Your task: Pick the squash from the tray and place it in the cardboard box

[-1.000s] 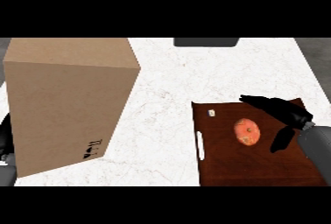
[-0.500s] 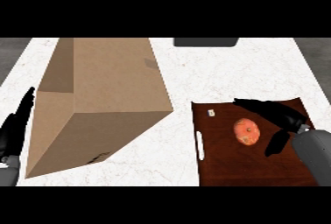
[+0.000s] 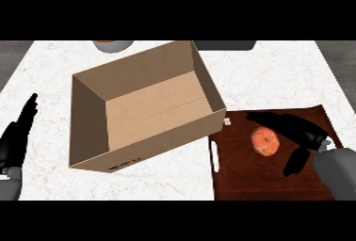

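An orange squash (image 3: 265, 140) lies on the dark brown tray (image 3: 243, 181) at the lower right. My right hand (image 3: 297, 133) hovers over the tray just right of the squash, fingers spread past its top and thumb hanging below; it is open and holds nothing. The cardboard box (image 3: 149, 77) stands left of the tray with its open top facing up, its inside bare. My left hand (image 3: 18, 136) rests at the left edge, fingers straight and pointing up.
The white marble counter (image 3: 278, 80) runs around box and tray. A grey bowl (image 3: 112, 45) with something orange sits at the back edge, and a dark object (image 3: 224, 45) lies at the back right. The box's right corner nearly touches the tray.
The box has been turned over so it now shows its open inside instead of its closed side. My right hand has stayed beside the squash, spreading slightly over it.
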Motion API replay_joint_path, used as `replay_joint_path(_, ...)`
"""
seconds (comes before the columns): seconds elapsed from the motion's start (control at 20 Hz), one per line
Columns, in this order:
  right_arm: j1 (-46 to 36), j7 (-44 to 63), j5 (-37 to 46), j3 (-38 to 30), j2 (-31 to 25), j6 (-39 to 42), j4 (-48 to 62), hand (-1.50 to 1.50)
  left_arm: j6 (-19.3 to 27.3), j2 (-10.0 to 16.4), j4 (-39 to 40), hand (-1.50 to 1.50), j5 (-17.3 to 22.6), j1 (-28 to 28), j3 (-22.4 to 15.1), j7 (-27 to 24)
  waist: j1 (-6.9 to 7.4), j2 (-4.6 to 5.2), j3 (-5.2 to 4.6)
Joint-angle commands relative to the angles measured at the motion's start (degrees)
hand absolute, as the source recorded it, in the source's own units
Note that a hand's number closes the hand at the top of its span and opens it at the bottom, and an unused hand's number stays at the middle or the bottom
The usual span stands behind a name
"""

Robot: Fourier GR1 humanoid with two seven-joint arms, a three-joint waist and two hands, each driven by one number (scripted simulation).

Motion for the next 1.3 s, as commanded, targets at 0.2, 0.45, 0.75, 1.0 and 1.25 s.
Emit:
replay_joint_path(0.2,-0.14,5.43,7.21,0.57,4.87,-2.06,4.43,-1.5,-0.73,-2.43,3.64,0.0,-1.51,-2.68,0.72,-1.64,0.14,0.17,0.02)
replay_joint_path(0.45,-0.25,4.61,9.44,-1.89,6.91,-4.95,7.24,1.5,0.42,-4.4,-1.28,0.0,-4.33,0.72,0.13,0.03,0.15,0.08,0.03)
replay_joint_path(0.75,-3.76,6.45,14.72,-1.33,13.93,-20.38,11.57,1.5,-0.77,-3.18,0.02,0.0,-3.76,0.5,1.4,-1.77,0.39,0.19,0.04)
replay_joint_path(1.0,-1.77,2.49,15.75,-4.54,10.13,-26.51,9.86,1.5,-1.07,-3.18,-4.29,0.0,-4.49,0.36,1.29,3.25,0.19,0.08,0.05)
replay_joint_path(1.25,5.68,28.27,18.98,-6.32,15.7,-26.37,-4.04,1.5,-0.27,-2.19,-1.56,0.0,-3.4,3.31,4.14,0.63,-3.92,-1.5,-0.33)
